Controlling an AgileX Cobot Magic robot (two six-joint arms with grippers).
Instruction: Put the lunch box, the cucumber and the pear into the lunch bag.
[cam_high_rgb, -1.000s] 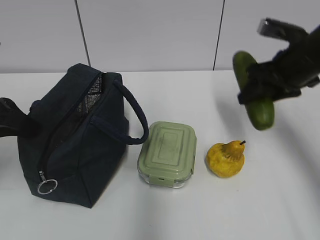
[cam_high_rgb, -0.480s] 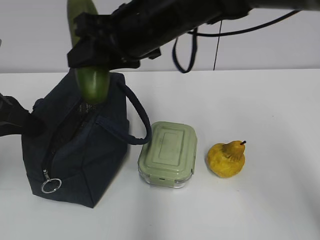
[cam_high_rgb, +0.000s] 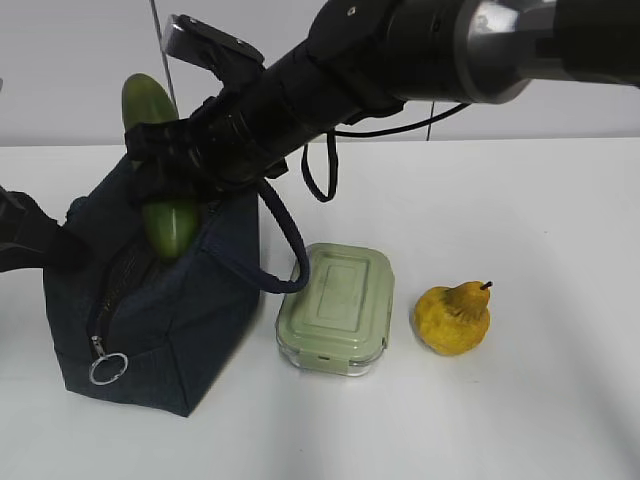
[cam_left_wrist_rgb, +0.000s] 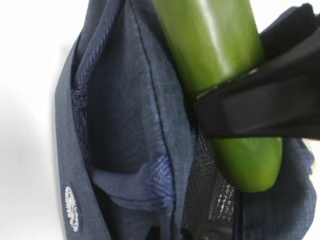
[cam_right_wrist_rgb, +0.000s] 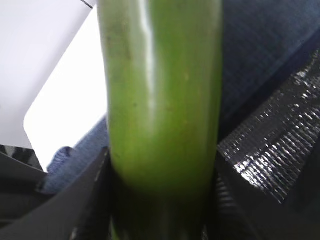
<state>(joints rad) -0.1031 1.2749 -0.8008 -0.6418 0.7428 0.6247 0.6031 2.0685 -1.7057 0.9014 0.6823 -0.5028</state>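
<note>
Exterior view: the right end effector (cam_high_rgb: 172, 170) is clamped on the cucumber (cam_high_rgb: 168, 225), whose low tip dips into the lunch bag (cam_high_rgb: 160, 310). The right arm (cam_high_rgb: 400, 50) reaches across, slanting down to the left.

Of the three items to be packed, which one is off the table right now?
The cucumber: the right gripper holds it upright over the bag. The lunch box and pear sit on the table.
</note>
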